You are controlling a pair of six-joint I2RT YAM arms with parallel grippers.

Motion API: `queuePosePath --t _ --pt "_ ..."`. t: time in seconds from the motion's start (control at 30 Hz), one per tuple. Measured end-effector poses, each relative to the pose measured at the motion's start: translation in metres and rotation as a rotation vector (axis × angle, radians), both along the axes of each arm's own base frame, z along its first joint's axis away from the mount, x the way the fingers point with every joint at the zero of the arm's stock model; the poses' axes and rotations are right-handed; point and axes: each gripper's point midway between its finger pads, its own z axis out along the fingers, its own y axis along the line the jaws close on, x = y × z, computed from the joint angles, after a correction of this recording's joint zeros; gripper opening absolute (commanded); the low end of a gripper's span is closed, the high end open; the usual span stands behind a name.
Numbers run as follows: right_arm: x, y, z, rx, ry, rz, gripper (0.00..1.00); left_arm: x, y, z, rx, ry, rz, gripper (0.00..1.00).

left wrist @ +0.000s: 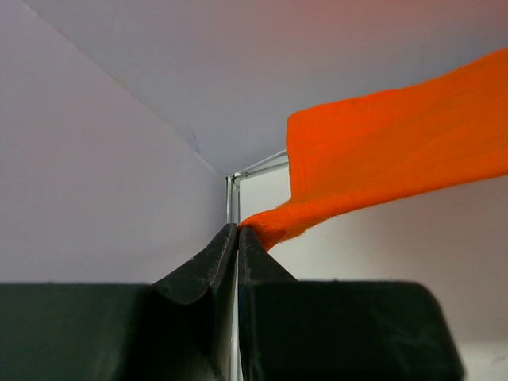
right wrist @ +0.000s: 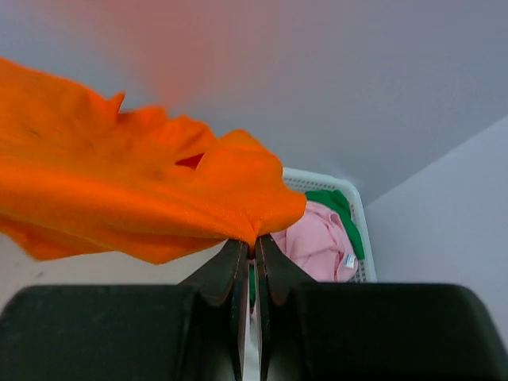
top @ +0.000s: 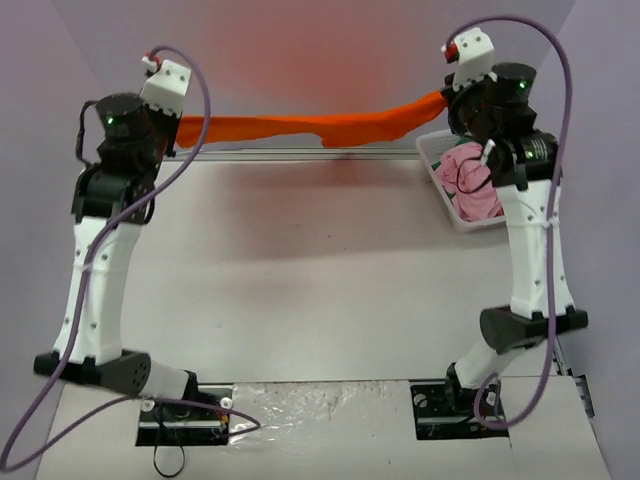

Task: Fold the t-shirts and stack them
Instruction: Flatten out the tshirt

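The orange t-shirt [top: 320, 128] hangs stretched between both arms above the far edge of the surface [top: 320, 270], apparently to spread it flat for folding. The left claw [left wrist: 238, 232] is clamped on one corner of the shirt, and the right claw [right wrist: 254, 244] is clamped on the opposite end. The pink t-shirt [top: 472, 185] and green t-shirt [right wrist: 337, 206] lie in the white basket [top: 437, 182].
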Motion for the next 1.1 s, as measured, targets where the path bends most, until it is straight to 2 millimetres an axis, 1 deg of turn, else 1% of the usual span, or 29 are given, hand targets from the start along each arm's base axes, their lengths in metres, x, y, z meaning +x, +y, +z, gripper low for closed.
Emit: queuePosePath --t 0.03,0.07,0.1,0.13,0.2,0.23,0.3,0.33,0.37,0.4,0.43,0.47,0.5,0.53,0.57,0.63,0.7,0.77,0.83,0.87,0.9,0.93,0.97,1.0,1.03,1.07,1.1 --pt "-0.016 -0.002 0.005 0.004 -0.013 0.005 0.0 -0.017 0.003 0.0 0.004 -0.003 -0.004 0.02" --pt "-0.035 -0.003 0.005 0.008 -0.021 0.014 0.0 -0.034 0.006 -0.002 0.013 -0.004 -0.011 0.02" --pt "-0.053 -0.005 0.002 0.009 -0.015 0.019 0.0 -0.046 0.008 -0.009 0.025 0.007 -0.014 0.02" --pt "-0.066 -0.007 -0.003 0.009 -0.012 0.024 0.0 -0.056 0.01 -0.021 0.038 0.021 -0.017 0.02" --pt "-0.094 -0.01 -0.022 0.007 0.015 0.033 0.0 -0.074 0.015 -0.054 0.072 0.087 -0.025 0.02" --pt "-0.105 -0.011 -0.036 0.006 0.038 0.038 0.0 -0.081 0.017 -0.073 0.09 0.126 -0.032 0.02" --pt "-0.127 -0.012 -0.07 0.0 0.103 0.05 0.0 -0.09 0.018 -0.117 0.124 0.233 -0.062 0.02" --pt "-0.135 -0.012 -0.086 -0.003 0.138 0.058 0.02 -0.095 0.017 -0.14 0.137 0.289 -0.086 0.02" --pt "-0.145 -0.012 -0.105 -0.007 0.184 0.069 0.1 -0.102 0.016 -0.162 0.15 0.352 -0.118 0.05" --pt "-0.154 -0.012 -0.12 -0.01 0.225 0.078 0.53 -0.107 0.013 -0.189 0.16 0.436 -0.159 0.18" --pt "-0.162 -0.011 -0.131 -0.01 0.261 0.085 0.67 -0.115 0.009 -0.212 0.173 0.515 -0.209 0.36" --pt "-0.172 -0.012 -0.141 -0.022 0.292 0.097 0.72 -0.128 0.004 -0.233 0.188 0.599 -0.28 0.67" --pt "-0.181 -0.012 -0.146 -0.032 0.317 0.109 0.75 -0.142 -0.001 -0.248 0.197 0.667 -0.344 0.72" --pt "-0.187 -0.012 -0.148 -0.037 0.328 0.118 0.78 -0.158 -0.007 -0.257 0.191 0.731 -0.405 0.73" --pt "-0.194 -0.013 -0.147 -0.042 0.33 0.125 0.78 -0.171 -0.011 -0.261 0.191 0.764 -0.46 0.73" --pt "-0.2 -0.014 -0.138 -0.053 0.323 0.133 0.79 -0.192 -0.021 -0.257 0.193 0.792 -0.561 0.75" --pt "-0.198 -0.013 -0.124 -0.058 0.295 0.14 0.79 -0.202 -0.028 -0.241 0.191 0.777 -0.627 0.75" --pt "-0.189 -0.011 -0.108 -0.062 0.265 0.148 0.77 -0.2 -0.037 -0.219 0.19 0.714 -0.677 0.76" --pt "-0.173 -0.008 -0.103 -0.07 0.262 0.157 0.68 -0.191 -0.045 -0.201 0.178 0.656 -0.702 0.75" --pt "-0.162 -0.006 -0.106 -0.07 0.269 0.158 0.63 -0.184 -0.047 -0.197 0.169 0.641 -0.702 0.73" --pt "-0.151 -0.004 -0.112 -0.072 0.285 0.159 0.51 -0.176 -0.049 -0.196 0.154 0.634 -0.692 0.68" --pt "-0.139 -0.001 -0.12 -0.075 0.309 0.163 0.43 -0.166 -0.049 -0.196 0.138 0.624 -0.668 0.54" --pt "-0.124 0.002 -0.133 -0.075 0.343 0.165 0.33 -0.151 -0.048 -0.199 0.122 0.617 -0.633 0.49" --pt "-0.11 0.005 -0.146 -0.076 0.375 0.168 0.12 -0.137 -0.047 -0.203 0.11 0.615 -0.603 0.46" --pt "-0.096 0.007 -0.161 -0.078 0.412 0.171 0.02 -0.124 -0.046 -0.21 0.099 0.625 -0.574 0.45" --pt "-0.083 0.011 -0.181 -0.073 0.461 0.171 0.0 -0.107 -0.045 -0.221 0.082 0.653 -0.546 0.37" --pt "-0.07 0.014 -0.202 -0.07 0.515 0.171 0.0 -0.089 -0.045 -0.231 0.066 0.671 -0.516 0.3"
